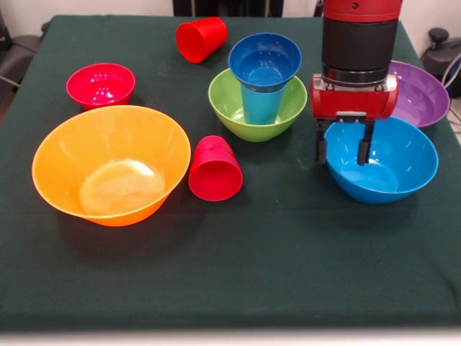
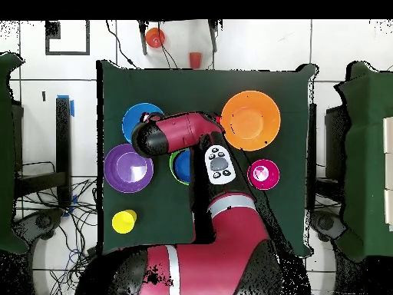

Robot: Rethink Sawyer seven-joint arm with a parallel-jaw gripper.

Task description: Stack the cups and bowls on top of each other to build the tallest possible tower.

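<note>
The gripper hangs open and empty over the medium blue bowl at right. The small tower stands mid-frame inside the green bowl.

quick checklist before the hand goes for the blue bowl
1. Hand open: ok, fingers apart.
2. Hand over the medium blue glossy plastic bowl: ok, fingertips hang at its near-left rim.
3. Blue bowl empty: ok.
4. Start of tower: ok, small dark blue plastic bowl sits on the light blue plastic cup inside the green plastic bowl.
5. Neighbouring wide purple plastic bowl clear of the blue bowl: cannot tell.
6. Red plastic cup upright: not ok, tipped over.
</note>
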